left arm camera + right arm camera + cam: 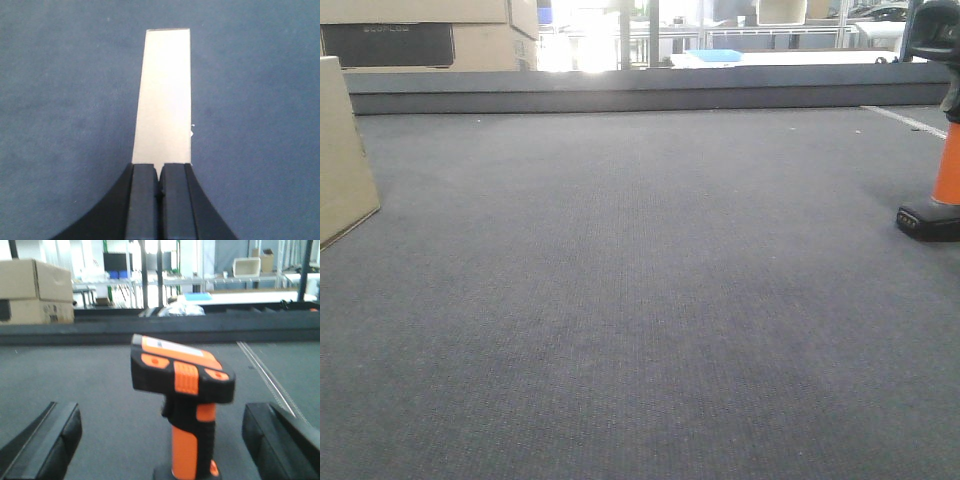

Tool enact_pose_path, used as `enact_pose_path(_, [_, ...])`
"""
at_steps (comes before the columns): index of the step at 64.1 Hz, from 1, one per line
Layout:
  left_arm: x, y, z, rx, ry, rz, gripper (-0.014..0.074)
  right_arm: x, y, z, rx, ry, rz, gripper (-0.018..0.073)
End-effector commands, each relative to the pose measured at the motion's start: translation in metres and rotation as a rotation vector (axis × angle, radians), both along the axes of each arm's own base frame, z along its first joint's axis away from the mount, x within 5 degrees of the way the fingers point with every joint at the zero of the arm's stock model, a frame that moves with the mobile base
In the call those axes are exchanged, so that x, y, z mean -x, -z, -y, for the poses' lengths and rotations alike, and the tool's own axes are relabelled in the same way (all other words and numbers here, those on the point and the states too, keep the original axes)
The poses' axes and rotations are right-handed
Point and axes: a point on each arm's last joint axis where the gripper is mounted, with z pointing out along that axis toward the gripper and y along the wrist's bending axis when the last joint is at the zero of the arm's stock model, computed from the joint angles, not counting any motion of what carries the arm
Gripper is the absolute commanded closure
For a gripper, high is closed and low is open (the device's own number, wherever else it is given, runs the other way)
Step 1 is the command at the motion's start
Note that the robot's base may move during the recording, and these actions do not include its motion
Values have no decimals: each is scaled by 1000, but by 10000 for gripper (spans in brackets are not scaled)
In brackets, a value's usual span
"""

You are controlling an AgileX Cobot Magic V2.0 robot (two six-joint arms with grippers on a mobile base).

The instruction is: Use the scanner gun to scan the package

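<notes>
The package stands on edge at the far left of the grey mat, a plain light-brown box cut off by the frame. From above, its narrow top face runs away from my left gripper, whose fingers are shut together with nothing between them, right at the near end of that face. I cannot tell whether they touch it. The scanner gun stands upright on its black foot at the far right. My right gripper is wide open short of it, with the orange handle ahead of the fingers and apart from both.
Big cardboard boxes with a black panel sit at the back left behind a raised dark ledge that crosses the whole back. A white line runs over the mat near the scanner. Shelving stands beyond the ledge.
</notes>
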Motion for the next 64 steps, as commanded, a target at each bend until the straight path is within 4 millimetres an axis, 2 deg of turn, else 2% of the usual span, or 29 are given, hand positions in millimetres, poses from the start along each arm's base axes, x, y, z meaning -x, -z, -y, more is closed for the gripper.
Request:
enact_pose_path(1, [9,5,3,43,6,133,708,10,-3,-1,-22,6,-15,0])
enact_pose_path(8, [20,16,4,47,17,294,708,22,-9,-2,-43,15,-4,5])
enact_pose_path(14, [30,26,6,72,20,408,708,33,-13,-2,-38,25,-3,91])
enact_pose_path(18, [37,32,7,107,17,469,708,40,-15,-3,-35,32,-1,214])
enact_pose_path(28, [50,36,7,85,21,505,708,59,-20,-4,-28,47,24,608])
enact_pose_path(33, [54,36,7,76,23,508,708,67,-22,-3,-34,69,-45,728])
enact_pose_path(40, [62,29,8,94,23,580,708,81,-40,-3,-44,101,-121,727])
enact_pose_path(48, [74,27,8,34,37,727,708,90,-55,-4,-58,102,-100,727])
enact_pose_path(64, [101,69,9,51,33,797,708,90,-58,-13,11,-44,-81,727])
